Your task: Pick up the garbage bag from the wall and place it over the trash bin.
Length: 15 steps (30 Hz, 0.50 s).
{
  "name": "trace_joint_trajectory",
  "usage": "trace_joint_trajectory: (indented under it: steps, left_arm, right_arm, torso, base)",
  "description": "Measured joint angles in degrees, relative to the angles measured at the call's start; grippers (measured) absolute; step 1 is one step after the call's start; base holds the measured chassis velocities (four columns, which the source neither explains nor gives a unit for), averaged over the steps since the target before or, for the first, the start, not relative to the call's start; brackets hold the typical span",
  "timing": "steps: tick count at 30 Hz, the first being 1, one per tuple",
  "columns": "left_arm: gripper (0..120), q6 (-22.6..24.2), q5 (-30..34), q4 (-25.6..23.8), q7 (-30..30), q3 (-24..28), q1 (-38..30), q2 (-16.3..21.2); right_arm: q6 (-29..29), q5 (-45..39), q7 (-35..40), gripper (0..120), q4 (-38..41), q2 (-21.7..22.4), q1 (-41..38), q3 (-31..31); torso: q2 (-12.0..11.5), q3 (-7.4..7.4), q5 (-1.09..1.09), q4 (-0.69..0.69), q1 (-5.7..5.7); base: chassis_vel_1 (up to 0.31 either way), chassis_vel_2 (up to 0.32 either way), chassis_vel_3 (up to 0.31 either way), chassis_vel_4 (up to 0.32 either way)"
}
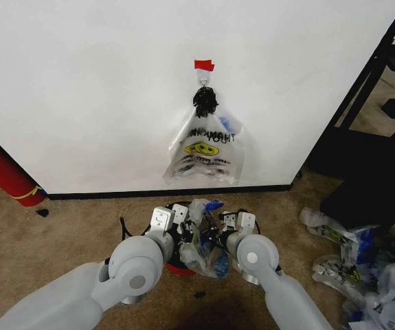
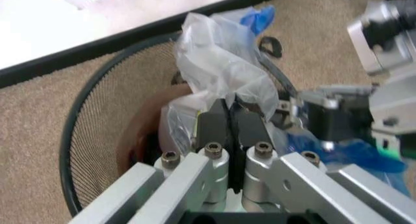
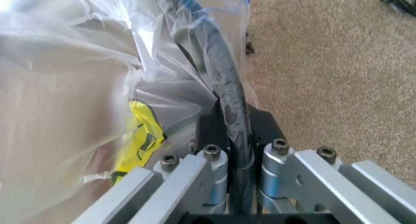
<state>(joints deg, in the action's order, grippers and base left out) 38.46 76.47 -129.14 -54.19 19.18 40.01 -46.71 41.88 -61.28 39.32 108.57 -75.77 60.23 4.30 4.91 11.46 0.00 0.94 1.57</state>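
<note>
Low in the frame's centre, the garbage bag [image 1: 204, 244] sits bunched on the trash bin [image 2: 97, 131], between both hands. The left hand [image 2: 229, 121] pinches its plastic; the right hand [image 3: 235, 131] clamps film against the rim.

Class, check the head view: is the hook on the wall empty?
No: a smiley-printed bag hangs from the hook on the wall.

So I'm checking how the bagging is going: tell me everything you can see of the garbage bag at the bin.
The garbage bag is thin, crumpled see-through plastic with blue patches, and a yellow print shows inside it. It sits bunched at the trash bin on the carpet below the wall, not spread smooth. The left gripper pinches a fold of it with closed fingers. The right gripper clamps the bin's black rim with plastic around it.
</note>
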Motion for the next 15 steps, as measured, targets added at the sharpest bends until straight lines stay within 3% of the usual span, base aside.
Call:
trace_joint_trajectory:
  steps: [9, 15]
  left_arm:
    - [0, -0.3, 3.0, -2.0, -0.1, -6.4, 0.3, 1.2]
    - [0, -0.4, 4.9, -4.7, 0.3, -16.0, 7.5, 4.3]
  right_arm:
    - [-2.3, 3.4, -5.6, 1, 3.4, 1.3, 2.8, 2.3]
    - [-4.7, 3.6, -9.6, 1, 5.1, 1.7, 4.3, 3.1]
  torso:
    - [0.0, 0.0, 0.0, 0.01, 0.0]
    - [0.0, 0.0, 0.0, 0.0, 0.0]
  base:
    - [0.0, 0.0, 0.0, 0.0]
    - [0.0, 0.0, 0.0, 0.0]
